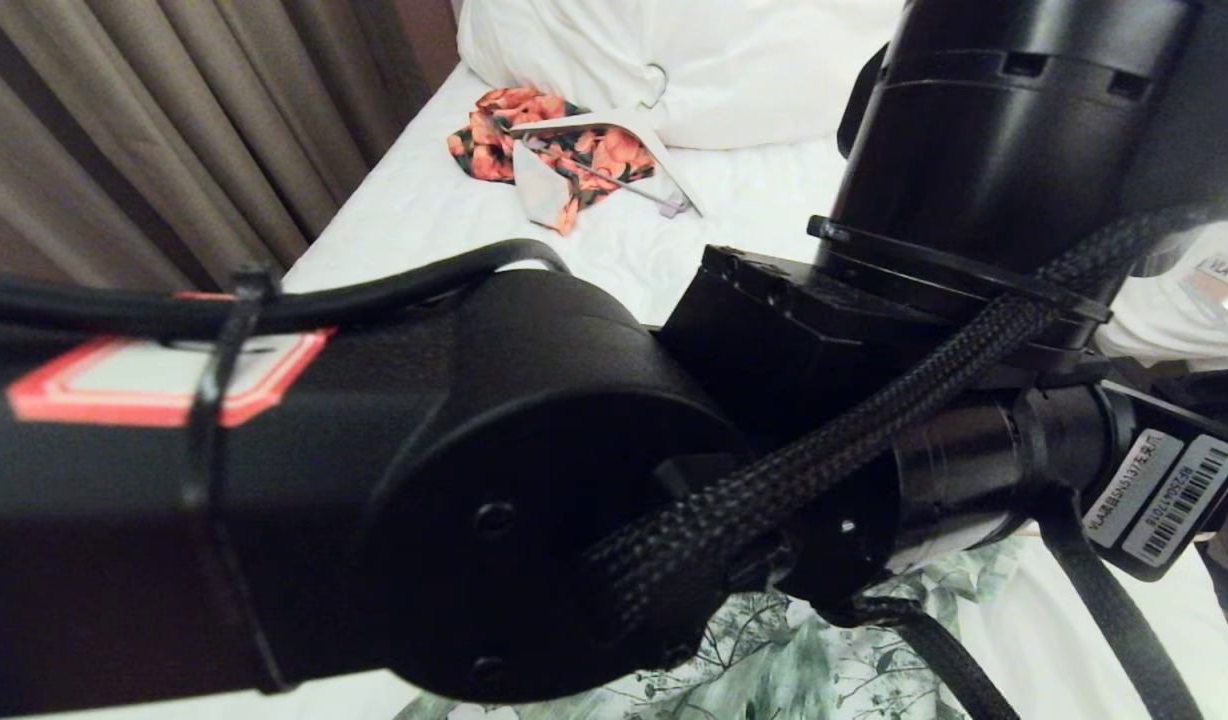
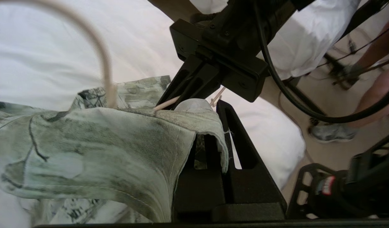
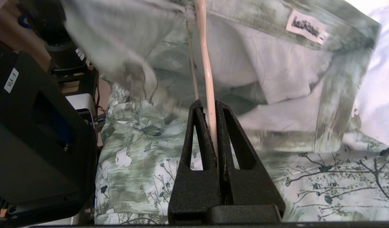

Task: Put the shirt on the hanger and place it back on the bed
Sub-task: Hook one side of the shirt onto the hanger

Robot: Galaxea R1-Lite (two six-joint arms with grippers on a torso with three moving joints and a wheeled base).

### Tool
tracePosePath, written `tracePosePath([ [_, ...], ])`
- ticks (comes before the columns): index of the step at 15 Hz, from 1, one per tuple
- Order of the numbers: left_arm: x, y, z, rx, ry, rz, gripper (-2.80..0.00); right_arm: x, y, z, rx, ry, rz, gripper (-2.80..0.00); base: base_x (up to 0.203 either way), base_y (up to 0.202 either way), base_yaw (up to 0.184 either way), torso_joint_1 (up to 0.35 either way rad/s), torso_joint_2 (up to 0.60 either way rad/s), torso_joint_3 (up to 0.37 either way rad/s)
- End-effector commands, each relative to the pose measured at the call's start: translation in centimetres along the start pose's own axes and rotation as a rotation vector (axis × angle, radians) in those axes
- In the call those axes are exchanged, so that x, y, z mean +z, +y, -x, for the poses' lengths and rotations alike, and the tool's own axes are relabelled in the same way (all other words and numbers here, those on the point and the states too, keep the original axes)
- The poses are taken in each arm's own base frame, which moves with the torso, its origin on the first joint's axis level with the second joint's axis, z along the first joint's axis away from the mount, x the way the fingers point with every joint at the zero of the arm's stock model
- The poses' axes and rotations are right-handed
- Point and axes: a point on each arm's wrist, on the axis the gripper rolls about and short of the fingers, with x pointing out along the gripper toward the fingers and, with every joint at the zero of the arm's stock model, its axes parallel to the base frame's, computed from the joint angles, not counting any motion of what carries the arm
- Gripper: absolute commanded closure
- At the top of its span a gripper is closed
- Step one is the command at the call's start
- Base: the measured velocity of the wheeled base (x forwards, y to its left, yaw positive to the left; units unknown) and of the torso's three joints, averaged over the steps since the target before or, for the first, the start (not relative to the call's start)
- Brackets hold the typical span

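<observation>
Brown curtains [image 1: 174, 130] ran along the far-left side of the bed [image 1: 394, 215], white sheet, white duvet [image 1: 734, 70] heaped at the far end. An orange floral garment [image 1: 534, 150] with a wide white hanger [image 1: 624, 135] lay near the duvet, well apart from the work. Both arms crossed close under the head camera and blocked most of that view; only a strip of the shirt [image 1: 774, 650] showed at the near edge of the bed. Left claw [image 2: 215, 125] was clamped shut on the shirt's collar edge [image 2: 200, 122], fabric draped over its fingers. Right claw [image 3: 212, 106] was closed tight on the thin cream hanger [image 3: 207, 69], its rod running up into the open neck of the shirt by the label [image 3: 305, 27]. Hanger's curved hook [image 2: 99, 47] rose above the collar in the left wrist view. The two claws sat just beside each other, little free room between them. One of the hanger's shoulders was outside the cloth. A person's legs and shoe [image 2: 332, 133] stood on the floor past the bed edge.
</observation>
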Motion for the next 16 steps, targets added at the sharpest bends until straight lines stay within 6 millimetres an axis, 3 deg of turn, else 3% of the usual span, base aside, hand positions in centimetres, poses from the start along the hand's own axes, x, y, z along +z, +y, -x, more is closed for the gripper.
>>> tracePosePath([
  [1,-0.6,-0.8,-0.9,-0.009,0.017,-0.025,0.00,0.1,0.0,0.0,0.005,-0.006,0.007,0.00,0.000,0.000,0.000,0.000,0.00,0.000],
  [5,-0.9,-0.9,-1.2,0.037,0.023,-0.032,0.00,0.1,0.1,0.2,0.008,-0.018,0.005,0.00,0.000,0.000,0.000,0.000,0.00,0.000],
  [6,-0.6,-0.9,-1.0,0.039,0.016,-0.033,-2.80,0.1,0.1,0.2,0.009,-0.021,0.004,0.00,0.000,0.000,0.000,0.000,0.00,0.000],
  [12,-1.1,-1.2,-0.6,0.036,0.038,-0.047,-2.80,-0.1,0.0,0.3,0.018,-0.039,-0.004,0.00,0.000,0.000,0.000,0.000,0.00,0.000],
  [16,-2.6,-1.1,-0.3,0.084,0.098,-0.062,-2.80,-0.1,0.0,0.5,0.013,-0.040,-0.005,0.00,0.000,0.000,0.000,0.000,0.00,0.000],
])
